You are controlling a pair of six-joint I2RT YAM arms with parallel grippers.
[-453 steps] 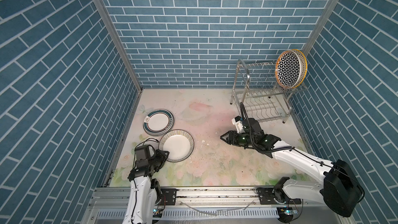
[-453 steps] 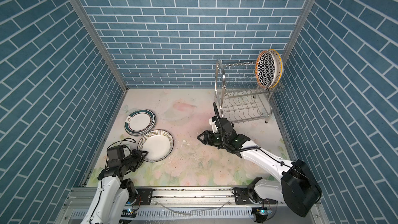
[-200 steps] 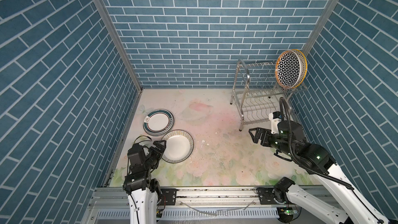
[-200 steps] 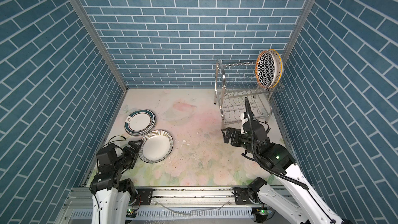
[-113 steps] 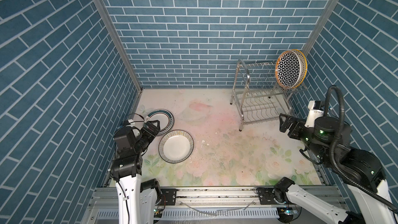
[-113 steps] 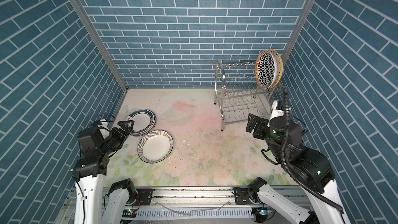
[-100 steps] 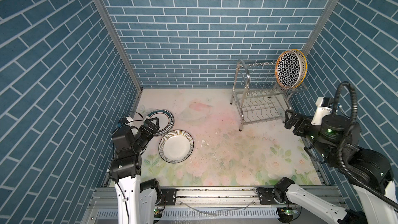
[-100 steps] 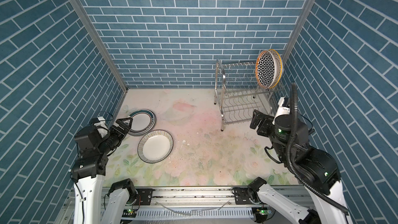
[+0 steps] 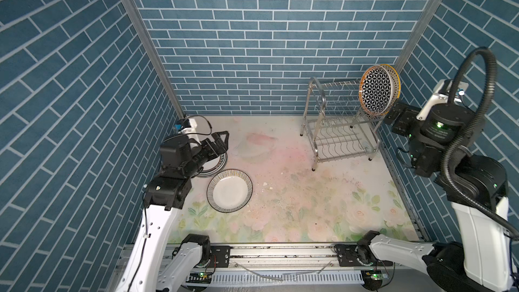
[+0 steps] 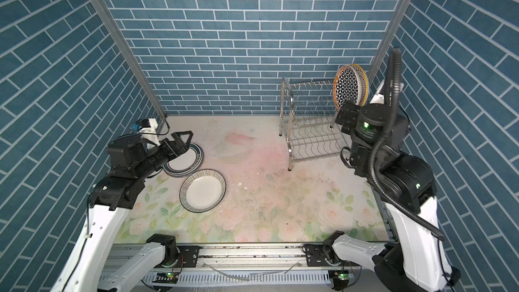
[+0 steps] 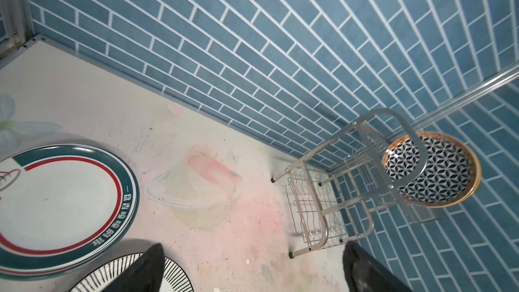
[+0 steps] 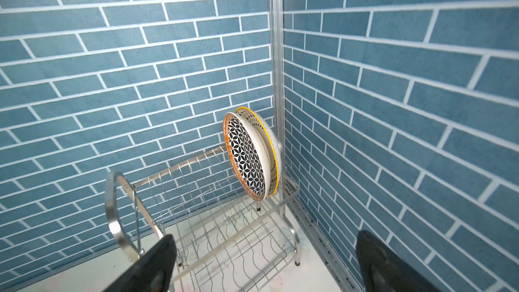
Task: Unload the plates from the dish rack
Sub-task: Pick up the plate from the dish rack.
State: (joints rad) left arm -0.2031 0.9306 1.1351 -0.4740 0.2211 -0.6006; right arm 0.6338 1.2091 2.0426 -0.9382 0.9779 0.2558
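At the far right corner of the floral surface (image 9: 295, 206) stood the dish rack (image 9: 337, 136). A black-lattice plate (image 9: 376, 92) and a yellow-rimmed plate (image 12: 271, 147) stood upright at the right end of its upper tier. Well to the left, a teal-banded plate (image 10: 188, 164) and a black-striped plate (image 9: 229, 191) lay flat, just beside each other. The left claw (image 9: 219, 142) hung open above the teal-banded plate, and the right claw (image 9: 394, 117) was open just right of the rack.

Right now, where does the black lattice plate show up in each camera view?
Top view: lattice plate upper right, standing on the dish rack's upper tier.
Top view: the plate upper right too.
Left wrist: plate partly behind the rack's arched handle.
Right wrist: plate at the rack's far end, yellow-rimmed plate behind it.
Shared landmark: the arched handle.
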